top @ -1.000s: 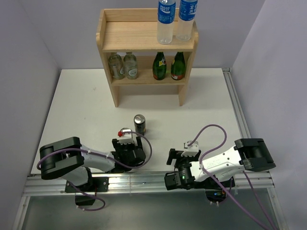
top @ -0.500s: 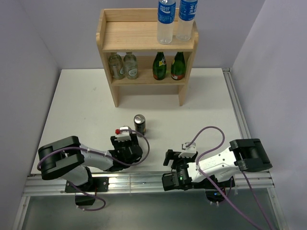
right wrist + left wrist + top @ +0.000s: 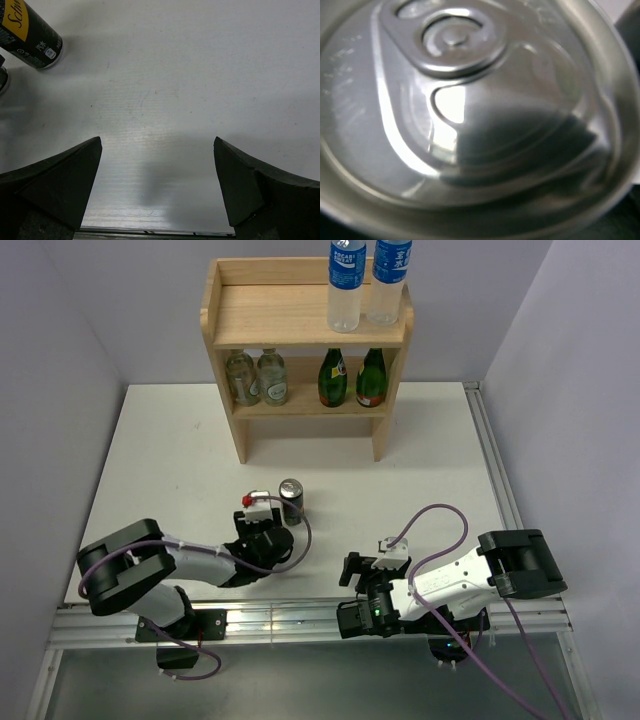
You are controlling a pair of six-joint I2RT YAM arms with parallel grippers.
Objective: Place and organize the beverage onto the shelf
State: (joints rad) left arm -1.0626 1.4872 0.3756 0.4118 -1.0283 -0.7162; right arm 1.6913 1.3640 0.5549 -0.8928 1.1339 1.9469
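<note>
Looking down from above, the wooden shelf [image 3: 300, 315] stands at the far side of the white table [image 3: 150, 460]. Two water bottles [image 3: 347, 285] stand upright on the right of its top tier. Two green bottles [image 3: 333, 378] stand on the right of the lower tier, with two pale bottles [image 3: 258, 378] to their left. One dark can [image 3: 291, 500] stands on the table in front of the shelf, and the left gripper [image 3: 263, 518] is just beside it on its near left; those fingers are clenched on another can. The right gripper [image 3: 368, 565] sits low near the front edge, well apart from the can. A blurred silver can lid [image 3: 465, 115] with its pull tab fills the left wrist view, and no fingers show. From the right wrist, the fingers are spread wide over bare table, grasping nothing, and the dark can appears at upper left.
</note>
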